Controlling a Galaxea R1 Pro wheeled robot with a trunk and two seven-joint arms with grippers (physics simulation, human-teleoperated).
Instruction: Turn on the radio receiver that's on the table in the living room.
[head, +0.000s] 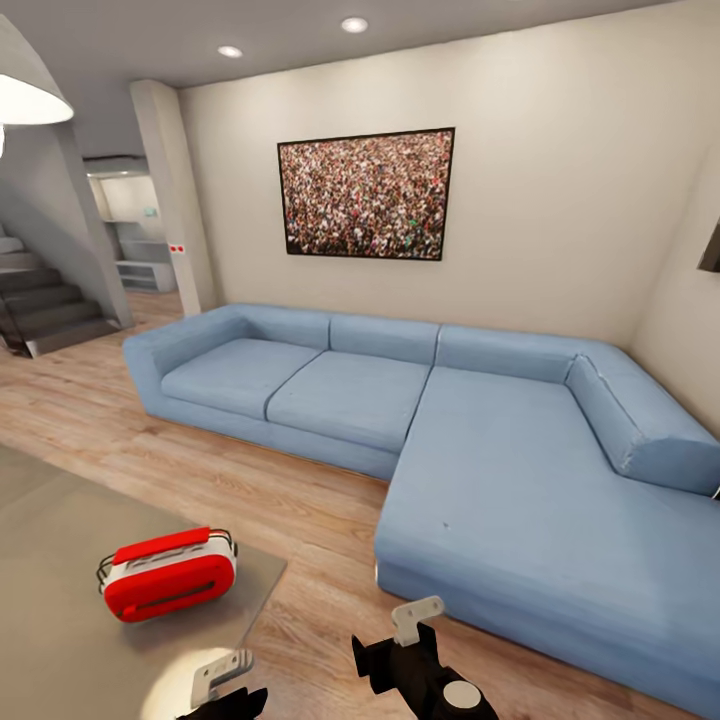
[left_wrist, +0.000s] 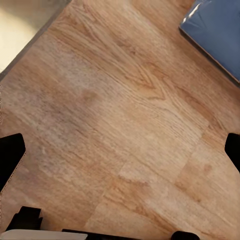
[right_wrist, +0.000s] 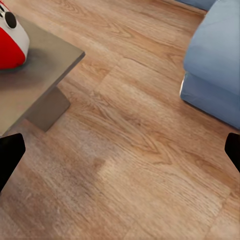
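Sitting on the table (head: 60, 560), the radio receiver (head: 168, 575) rests untouched.

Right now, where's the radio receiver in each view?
Head view: radio receiver lower left, on the grey table near its corner.
Left wrist view: not in it; wood floor.
Right wrist view: red end at the frame's edge, on the table.
Shared landmark: blue sofa.
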